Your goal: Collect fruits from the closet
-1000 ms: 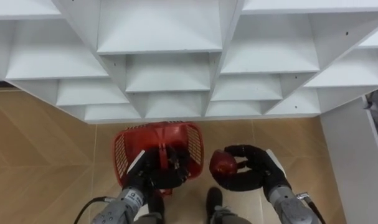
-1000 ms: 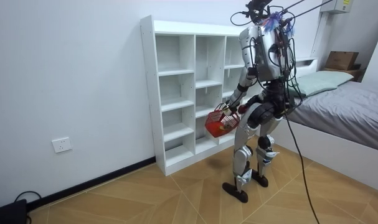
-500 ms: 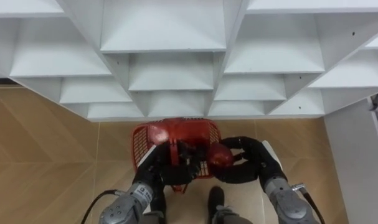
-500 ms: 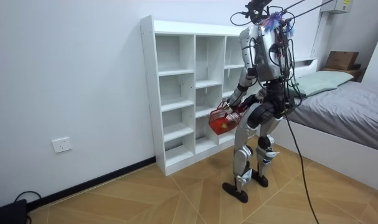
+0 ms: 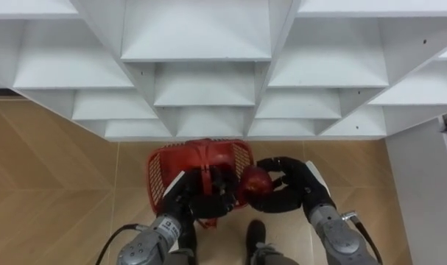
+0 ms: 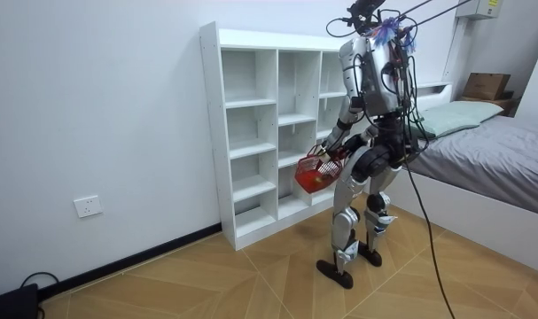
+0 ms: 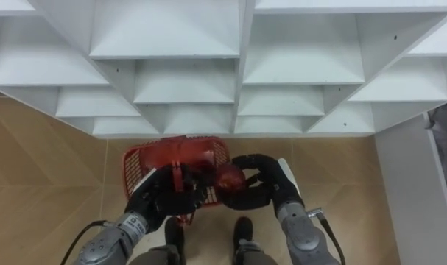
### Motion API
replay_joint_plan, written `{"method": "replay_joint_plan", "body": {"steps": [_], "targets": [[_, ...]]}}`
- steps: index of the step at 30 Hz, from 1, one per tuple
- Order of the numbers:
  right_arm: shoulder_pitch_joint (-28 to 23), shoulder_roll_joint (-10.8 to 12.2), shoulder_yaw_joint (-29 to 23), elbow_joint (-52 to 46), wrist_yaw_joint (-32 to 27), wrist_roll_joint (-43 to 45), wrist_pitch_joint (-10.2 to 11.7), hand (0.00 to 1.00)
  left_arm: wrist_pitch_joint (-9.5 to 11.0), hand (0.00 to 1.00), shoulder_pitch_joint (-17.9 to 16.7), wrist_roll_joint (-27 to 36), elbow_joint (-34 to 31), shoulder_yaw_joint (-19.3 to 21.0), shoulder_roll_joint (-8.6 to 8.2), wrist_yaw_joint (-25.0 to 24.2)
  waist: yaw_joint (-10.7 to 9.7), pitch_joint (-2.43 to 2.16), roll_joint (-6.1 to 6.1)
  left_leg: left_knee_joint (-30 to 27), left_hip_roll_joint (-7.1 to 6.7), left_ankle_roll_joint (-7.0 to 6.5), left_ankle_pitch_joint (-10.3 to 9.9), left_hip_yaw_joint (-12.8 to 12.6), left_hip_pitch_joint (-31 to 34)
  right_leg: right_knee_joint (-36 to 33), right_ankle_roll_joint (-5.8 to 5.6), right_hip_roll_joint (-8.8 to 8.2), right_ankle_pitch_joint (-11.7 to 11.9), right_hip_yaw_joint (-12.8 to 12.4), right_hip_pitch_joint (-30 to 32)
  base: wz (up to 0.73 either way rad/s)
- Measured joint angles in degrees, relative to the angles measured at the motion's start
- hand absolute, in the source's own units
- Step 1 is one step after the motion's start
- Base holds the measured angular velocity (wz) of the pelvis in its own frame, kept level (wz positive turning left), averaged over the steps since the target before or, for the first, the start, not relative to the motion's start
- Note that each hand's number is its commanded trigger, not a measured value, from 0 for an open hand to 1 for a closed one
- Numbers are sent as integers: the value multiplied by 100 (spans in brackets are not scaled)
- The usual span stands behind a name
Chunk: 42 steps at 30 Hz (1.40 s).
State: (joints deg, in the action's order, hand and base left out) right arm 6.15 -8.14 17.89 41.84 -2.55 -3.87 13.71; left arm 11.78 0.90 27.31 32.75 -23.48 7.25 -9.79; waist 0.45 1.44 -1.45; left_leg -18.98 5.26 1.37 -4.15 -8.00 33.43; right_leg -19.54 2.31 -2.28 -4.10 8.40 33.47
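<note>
I stand facing the white closet [image 5: 208, 66], whose shelves are bare. My left hand [image 5: 197, 197] is curled round the handle of a red plastic basket [image 5: 164, 165] and holds it in front of me above the wooden floor. Something red lies inside the basket. My right hand [image 5: 300, 190] is curled round a red apple [image 5: 255, 182] and holds it against the basket's right rim. In the room view the basket [image 6: 315, 174] hangs at hip height before the closet [image 6: 269, 124].
Wooden floor [image 5: 54, 184] spreads below the closet on the left. A white wall or panel [image 5: 422, 191] stands at the right. In the room view a bed [image 6: 490, 151] lies behind me at the room view's right.
My right hand has carried the apple leftward from beside the basket to its right rim. The basket moved slightly right and forward in my left hand.
</note>
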Motion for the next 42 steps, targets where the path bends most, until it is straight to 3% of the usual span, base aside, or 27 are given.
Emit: {"method": "replay_joint_plan", "body": {"steps": [11,13,14,15,21,42], "targets": [[21,125,-1,14,25,201,-1,100,-1,100,43,15,122,-166,5,-54,-4,12,8,9,0,1,2,1,-6,-3,3,-1,-2,14,1,0],[20,158,-1,14,31,224,-1,72,0,100,50,15,123,-207,2,-80,-6,29,15,9,-1,1,2,0,-4,-3,3,-3,-3,14,4,0],[21,169,4,14,50,224,-1,45,-1,100,52,21,123,-228,1,-103,-4,37,23,9,-1,1,2,0,-1,-2,3,-3,-3,17,4,0],[25,172,17,14,73,217,-2,2,-1,100,58,87,124,-262,5,-109,-1,44,32,8,-1,1,1,1,0,0,3,-4,-4,17,4,0],[72,168,81,35,70,210,-5,0,-1,100,72,252,164,-363,38,-109,1,69,73,14,0,1,1,2,0,0,6,-4,-7,15,7,0],[268,255,344,50,87,207,-5,0,-25,100,335,465,455,-493,-9,-215,1,61,90,-82,11,1,-1,36,125,-36,10,-14,4,-3,87,0]]}}
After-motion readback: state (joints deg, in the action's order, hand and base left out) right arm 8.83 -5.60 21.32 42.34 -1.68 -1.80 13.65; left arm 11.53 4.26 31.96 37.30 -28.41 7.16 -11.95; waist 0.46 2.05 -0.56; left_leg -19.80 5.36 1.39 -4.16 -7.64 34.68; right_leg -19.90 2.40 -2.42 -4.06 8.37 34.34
